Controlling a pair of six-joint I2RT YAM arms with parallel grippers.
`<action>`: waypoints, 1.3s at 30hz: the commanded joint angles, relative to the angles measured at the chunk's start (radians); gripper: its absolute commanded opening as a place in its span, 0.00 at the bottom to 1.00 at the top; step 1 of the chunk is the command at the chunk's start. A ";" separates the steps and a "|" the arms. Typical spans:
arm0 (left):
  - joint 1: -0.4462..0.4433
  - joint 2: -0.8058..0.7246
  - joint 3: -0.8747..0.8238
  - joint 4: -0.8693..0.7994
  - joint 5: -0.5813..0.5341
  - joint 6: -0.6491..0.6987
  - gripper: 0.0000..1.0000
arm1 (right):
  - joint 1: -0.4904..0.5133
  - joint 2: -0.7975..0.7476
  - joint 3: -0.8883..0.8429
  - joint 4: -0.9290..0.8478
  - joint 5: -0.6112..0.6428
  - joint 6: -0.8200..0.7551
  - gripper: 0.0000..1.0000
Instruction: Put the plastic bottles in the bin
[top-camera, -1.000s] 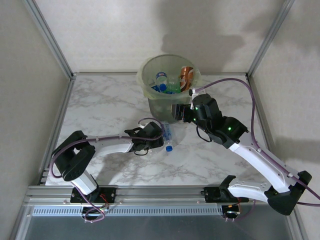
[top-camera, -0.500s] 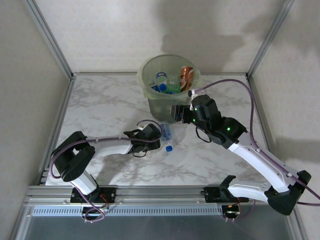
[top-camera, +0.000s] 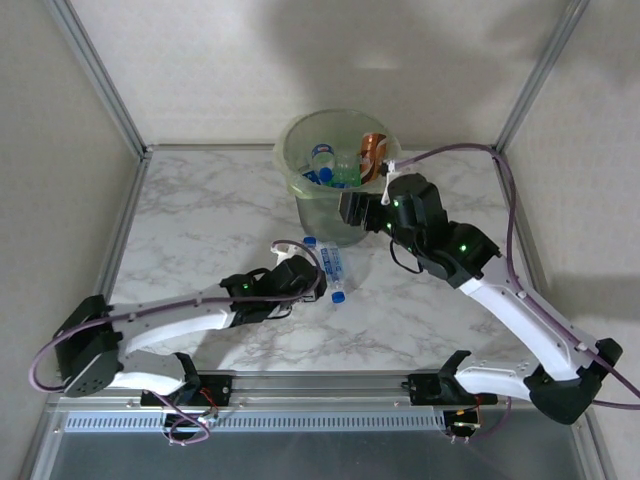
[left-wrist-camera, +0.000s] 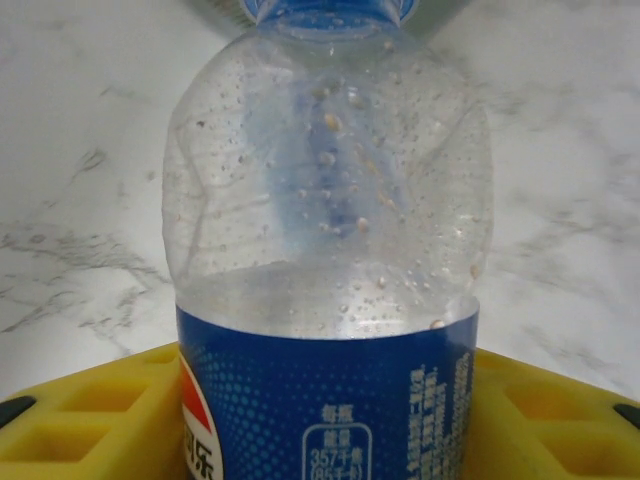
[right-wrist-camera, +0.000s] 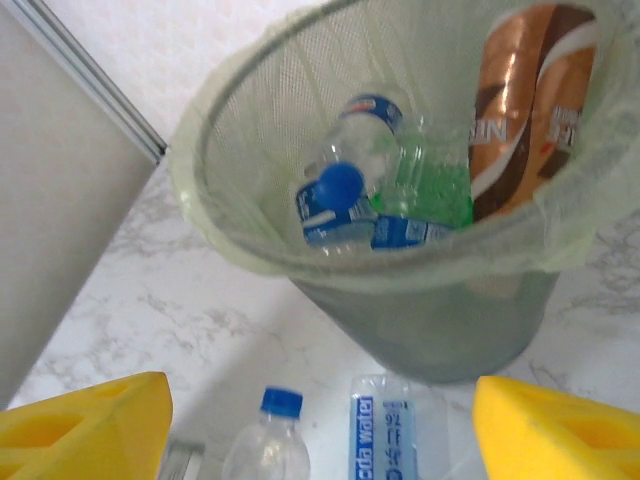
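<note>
Two plastic bottles (top-camera: 333, 266) are outside the bin (right-wrist-camera: 430, 320). On the left gripper (left-wrist-camera: 325, 400), the yellow pads (left-wrist-camera: 90, 410) press both sides of a clear blue-labelled bottle (left-wrist-camera: 325, 230) and clamp it, cap pointing away from the wrist. A flat water bottle (right-wrist-camera: 385, 430) lies on the marble table (top-camera: 200, 210) just right of that gripper. On the right gripper (right-wrist-camera: 320, 420) the jaws are wide with nothing between them. The bin stands just ahead of it, with blue-capped, green and brown-labelled bottles inside.
</note>
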 joint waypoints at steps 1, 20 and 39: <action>-0.051 -0.088 0.033 0.008 -0.147 0.061 0.49 | -0.020 0.030 0.065 -0.022 -0.060 0.033 0.79; -0.176 -0.243 0.126 0.107 -0.310 0.398 0.51 | -0.035 0.132 0.087 0.044 -0.482 0.069 0.69; -0.175 -0.247 0.133 0.134 -0.302 0.417 0.50 | -0.034 0.103 0.030 0.134 -0.555 0.085 0.63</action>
